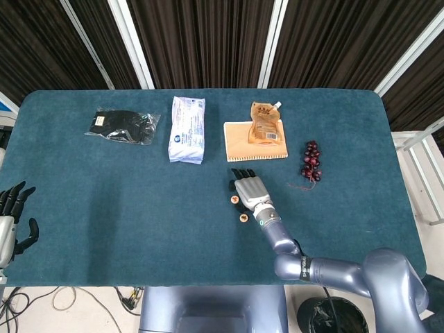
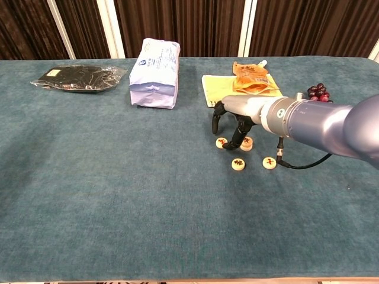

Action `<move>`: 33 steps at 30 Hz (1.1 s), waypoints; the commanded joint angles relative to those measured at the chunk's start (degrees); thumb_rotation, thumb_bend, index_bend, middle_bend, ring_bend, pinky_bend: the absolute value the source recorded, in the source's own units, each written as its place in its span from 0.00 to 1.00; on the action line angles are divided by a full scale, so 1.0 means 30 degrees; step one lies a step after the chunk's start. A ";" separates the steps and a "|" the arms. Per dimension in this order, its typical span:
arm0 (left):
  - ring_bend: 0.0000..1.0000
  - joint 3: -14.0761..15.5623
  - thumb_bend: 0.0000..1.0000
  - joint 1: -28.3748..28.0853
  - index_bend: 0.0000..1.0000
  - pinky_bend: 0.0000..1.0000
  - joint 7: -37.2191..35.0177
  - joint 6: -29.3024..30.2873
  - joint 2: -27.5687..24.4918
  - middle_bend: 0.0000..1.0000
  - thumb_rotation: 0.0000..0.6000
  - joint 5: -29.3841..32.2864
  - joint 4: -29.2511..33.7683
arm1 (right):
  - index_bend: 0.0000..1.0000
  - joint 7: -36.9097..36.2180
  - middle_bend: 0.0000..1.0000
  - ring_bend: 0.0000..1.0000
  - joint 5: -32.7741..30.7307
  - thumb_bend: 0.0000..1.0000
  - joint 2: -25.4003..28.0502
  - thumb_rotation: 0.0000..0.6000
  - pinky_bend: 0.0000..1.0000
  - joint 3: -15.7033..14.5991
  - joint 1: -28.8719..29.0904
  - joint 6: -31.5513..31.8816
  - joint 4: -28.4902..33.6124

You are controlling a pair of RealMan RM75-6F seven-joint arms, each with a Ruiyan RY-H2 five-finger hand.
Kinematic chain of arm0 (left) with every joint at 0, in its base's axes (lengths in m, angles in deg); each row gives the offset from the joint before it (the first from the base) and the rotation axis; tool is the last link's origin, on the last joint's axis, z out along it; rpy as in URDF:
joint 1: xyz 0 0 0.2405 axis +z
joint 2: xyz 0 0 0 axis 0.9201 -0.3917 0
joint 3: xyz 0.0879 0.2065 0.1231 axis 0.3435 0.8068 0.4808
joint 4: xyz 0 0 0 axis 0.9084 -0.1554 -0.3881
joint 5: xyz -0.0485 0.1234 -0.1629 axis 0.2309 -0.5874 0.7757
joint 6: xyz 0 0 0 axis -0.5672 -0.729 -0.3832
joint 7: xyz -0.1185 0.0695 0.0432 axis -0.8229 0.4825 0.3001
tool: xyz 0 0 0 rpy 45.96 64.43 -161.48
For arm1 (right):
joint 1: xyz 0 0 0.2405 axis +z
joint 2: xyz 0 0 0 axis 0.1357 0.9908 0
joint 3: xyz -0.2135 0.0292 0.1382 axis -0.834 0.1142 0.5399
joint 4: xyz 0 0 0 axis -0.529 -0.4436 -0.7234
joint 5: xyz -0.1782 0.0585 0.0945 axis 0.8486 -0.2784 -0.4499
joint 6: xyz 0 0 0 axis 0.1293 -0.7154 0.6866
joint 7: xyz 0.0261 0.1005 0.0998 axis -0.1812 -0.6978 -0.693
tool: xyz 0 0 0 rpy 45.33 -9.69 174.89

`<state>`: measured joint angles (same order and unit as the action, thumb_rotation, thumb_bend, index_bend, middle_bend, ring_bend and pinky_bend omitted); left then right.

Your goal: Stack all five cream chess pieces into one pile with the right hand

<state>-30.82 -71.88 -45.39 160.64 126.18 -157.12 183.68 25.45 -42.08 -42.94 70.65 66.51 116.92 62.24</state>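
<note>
Pieces (image 2: 238,164) under R hand (image 2: 232,121)

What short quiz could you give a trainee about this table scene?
1. What lies on the yellow notebook? A) a banana B) the orange pouch C) a red cup
2. Which hand is over the cream chess pieces?
3. True or false: the grapes lie on the table cloth, apart from the notebook.
Key: 1 B; 2 the right hand; 3 true.

Right grey metal hand (image 2: 232,121) mid-bench, palm down, dark fingers (image 2: 217,115) arched downward, apart. Left black hand (image 1: 12,216) at near-left edge, fingers spread, idle.
</note>
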 commanded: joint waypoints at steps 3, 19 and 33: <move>0.00 -0.0012 0.62 -0.0006 0.13 0.00 -0.0004 -0.0010 0.0000 0.00 1.00 0.0022 -0.0017 | 0.42 -0.0114 0.00 0.00 0.0130 0.41 -0.0102 1.00 0.00 -0.0023 -0.0171 0.0077 -0.0135; 0.00 0.0011 0.62 -0.0008 0.13 0.00 -0.0002 -0.0008 0.0008 0.00 1.00 -0.0017 -0.0050 | 0.46 -0.0424 0.00 0.00 0.1003 0.41 -0.0247 1.00 0.00 -0.0050 -0.0614 0.0195 -0.0166; 0.00 0.0001 0.62 -0.0004 0.13 0.00 -0.0067 0.0007 0.0013 0.00 1.00 -0.0016 -0.0018 | 0.46 -0.0494 0.00 0.00 0.1306 0.41 -0.0413 1.00 0.00 0.0010 -0.0786 0.0116 -0.0208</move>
<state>-30.83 -71.89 -45.58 160.67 126.22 -157.17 183.61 23.99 -38.16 -44.16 70.65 64.18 117.28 61.62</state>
